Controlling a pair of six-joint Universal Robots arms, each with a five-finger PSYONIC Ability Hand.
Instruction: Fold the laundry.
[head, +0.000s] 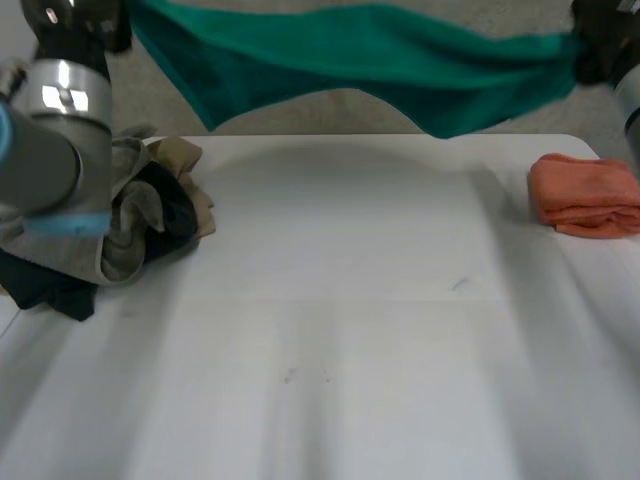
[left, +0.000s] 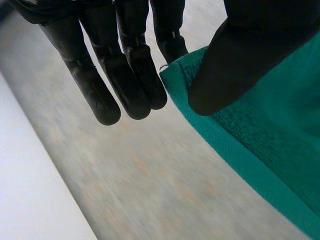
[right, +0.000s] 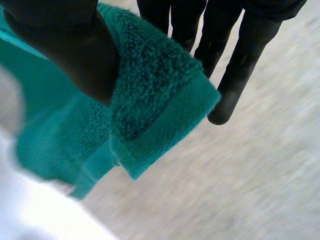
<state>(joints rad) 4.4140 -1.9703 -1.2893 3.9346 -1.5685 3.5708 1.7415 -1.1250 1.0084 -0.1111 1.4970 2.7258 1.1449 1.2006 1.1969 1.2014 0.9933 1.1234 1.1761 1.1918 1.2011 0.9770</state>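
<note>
Head view gives me the towel (head: 380, 60) hanging in the air above the far edge of the table (head: 340, 330), at 12 o'clock from the table's middle. Its long axis runs from 9 to 3 o'clock. The left robot hand (head: 80, 22) has the 9 o'clock end and the right robot hand (head: 605, 45) the 3 o'clock end. The cloth is strung between them and sags, its lower edge dipping to the far rim.

In the left wrist view the thumb (left: 240, 60) presses the towel's corner against a finger behind it. The other fingers (left: 125, 75) hang straight and free beside the hem. In the right wrist view the thumb (right: 65, 45) clamps a bunched corner against the fingers (right: 240, 65), so I read both hands as pinching the towel.

What my next move turns on, as I judge it, is that the bare table lies at 6 o'clock from the towel. Neither hand is nearer to it, so both should come toward 6 o'clock together to hold the 9-to-3 line. The pile (head: 150, 220) sits at 9 o'clock under the left arm and the orange cloth (head: 585, 195) at 3 o'clock, well apart. The landing strip between them looks wide enough, though the towel's ends may brush either one.
</note>
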